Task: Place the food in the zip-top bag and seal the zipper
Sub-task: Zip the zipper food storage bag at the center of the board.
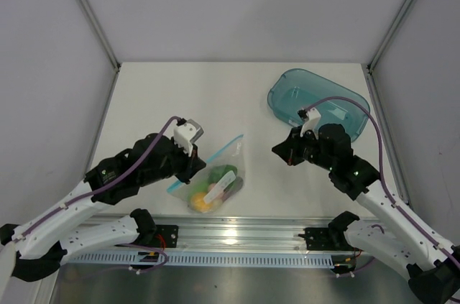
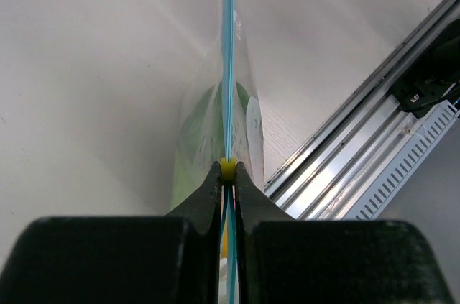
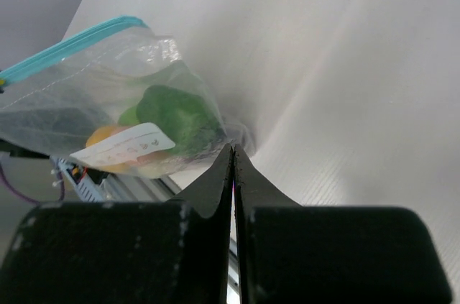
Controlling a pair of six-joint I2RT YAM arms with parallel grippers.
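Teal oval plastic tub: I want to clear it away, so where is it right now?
In the top view, the translucent teal oval plastic tub sits at the far right of the table, just beyond the shut right gripper.

Table [image 1: 180, 95], holdings: zip-top bag [image 1: 228, 167] at 6 o'clock from centre, close to the near edge, with the rail [image 1: 237, 228] just past that edge. The tub [image 1: 316, 99] is at 2 o'clock, well apart from the bag. Food [image 1: 212, 187] lies inside the bag, bunched at its 6 o'clock end, and the zipper [image 1: 223, 149] runs along its 10 o'clock side. Left gripper [image 1: 199, 167] is at the bag's 9 o'clock with the zipper between its fingers; right gripper [image 1: 275, 149] is at the bag's 2 o'clock, apart from it, between bag and tub.
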